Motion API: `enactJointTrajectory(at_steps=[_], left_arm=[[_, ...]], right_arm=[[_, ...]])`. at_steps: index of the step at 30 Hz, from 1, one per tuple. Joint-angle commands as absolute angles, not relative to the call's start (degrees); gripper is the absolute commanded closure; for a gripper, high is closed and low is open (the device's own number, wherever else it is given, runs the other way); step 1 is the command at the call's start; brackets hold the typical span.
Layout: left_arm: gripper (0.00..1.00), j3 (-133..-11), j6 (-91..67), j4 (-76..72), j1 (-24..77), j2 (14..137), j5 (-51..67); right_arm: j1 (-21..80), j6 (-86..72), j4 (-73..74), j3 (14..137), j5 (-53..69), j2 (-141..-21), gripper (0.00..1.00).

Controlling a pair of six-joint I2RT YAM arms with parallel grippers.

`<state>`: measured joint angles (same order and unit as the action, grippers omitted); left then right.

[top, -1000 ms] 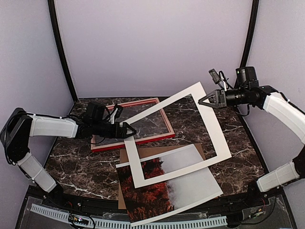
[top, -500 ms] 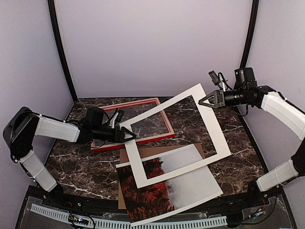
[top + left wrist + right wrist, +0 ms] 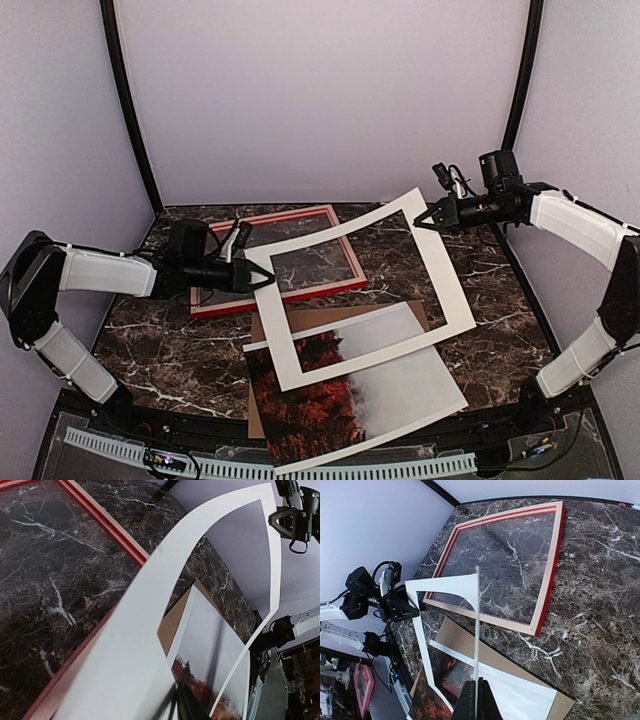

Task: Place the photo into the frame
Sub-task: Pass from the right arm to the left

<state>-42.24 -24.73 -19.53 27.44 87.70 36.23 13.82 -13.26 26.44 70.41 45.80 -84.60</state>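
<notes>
Photo (image 3: 330, 400) lies flat at the near edge of the marble table (image 3: 505, 330), on a brown backing board (image 3: 310, 318), outside the frame. A white mat (image 3: 452, 290) is raised above both, its near corner overlapping the photo. Left gripper (image 3: 266, 284) is closing on the mat's left corner and right gripper (image 3: 420, 221) is clamped on its far corner. Frame (image 3: 215, 307) lies flat at rear left, marble showing through it, with the mat's left corner over its near rail.
</notes>
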Motion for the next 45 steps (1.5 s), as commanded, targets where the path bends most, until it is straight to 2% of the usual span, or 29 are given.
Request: enactJointTrajectory(at_steps=[1, 7, 8, 18, 28, 36, 39, 45], left_arm=[[0.8, -44.6, -23.0, -14.6, 26.0, 85.6, 36.7], [0.99, -50.4, -21.0, -4.7, 22.9, 85.6, 34.3], [1.0, -51.2, -20.5, -2.1, 21.7, 85.7, 33.8], [1.0, -66.5, -16.6, 16.6, 10.7, 90.7, 32.9], [1.0, -78.3, -12.8, 24.3, 2.4, 101.6, 31.2], [1.0, -85.4, -12.0, 26.8, -2.3, 109.8, 30.6], [1.0, -87.8, -11.5, 27.4, -3.0, 112.7, 30.6], [1.0, -90.6, -11.1, 28.0, -3.7, 116.1, 30.9]], right_arm=[[13.8, -15.1, 22.8, 73.0, 43.7, -87.5, 1.0], [16.0, -16.2, 21.8, 78.2, 40.3, -94.8, 1.0], [16.4, -16.6, 21.5, 79.5, 39.8, -96.3, 1.0], [21.2, -22.0, 18.5, 96.0, 35.1, -115.4, 1.0], [25.2, -26.4, 13.1, 116.0, 35.8, -134.4, 0.99], [25.9, -29.9, 8.8, 123.9, 37.7, -143.8, 0.94], [26.0, -31.3, 7.8, 125.6, 38.4, -145.3, 0.87], [26.0, -31.0, 8.7, 127.3, 37.5, -146.2, 0.66]])
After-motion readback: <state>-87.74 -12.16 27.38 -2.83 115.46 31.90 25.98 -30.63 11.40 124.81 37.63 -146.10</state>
